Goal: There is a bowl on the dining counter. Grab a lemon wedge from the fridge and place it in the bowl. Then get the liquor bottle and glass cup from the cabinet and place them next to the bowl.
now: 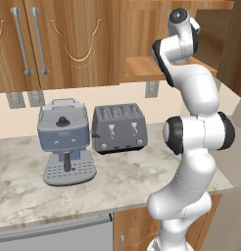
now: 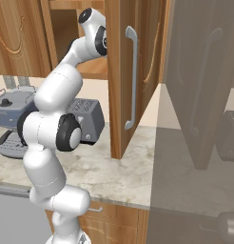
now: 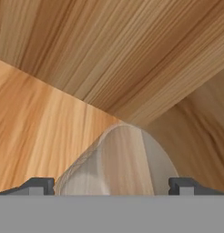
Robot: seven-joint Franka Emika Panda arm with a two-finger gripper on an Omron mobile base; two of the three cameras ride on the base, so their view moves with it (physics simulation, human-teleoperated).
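Wood cabinet (image 2: 120, 71) interior, door open. Gripper (image 3: 112, 185) inside, jaws wide, w/ clear glass cup (image 3: 118, 159) between fingertips (image 3: 38, 185), not gripped.

A clear glass cup (image 3: 120, 161) stands in the wooden cabinet corner, close before the hand camera.

Blue-grey espresso machine (image 1: 63, 139), dark grey toaster (image 1: 118, 128), beige-veined marble surface (image 1: 117, 184), warm streaky wood cabinet door (image 2: 120, 71), clear glass cup (image 3: 118, 164).

A marble counter (image 1: 122, 181) carries a blue-grey coffee machine (image 1: 63, 139) beside a grey toaster (image 1: 118, 128), close but apart.
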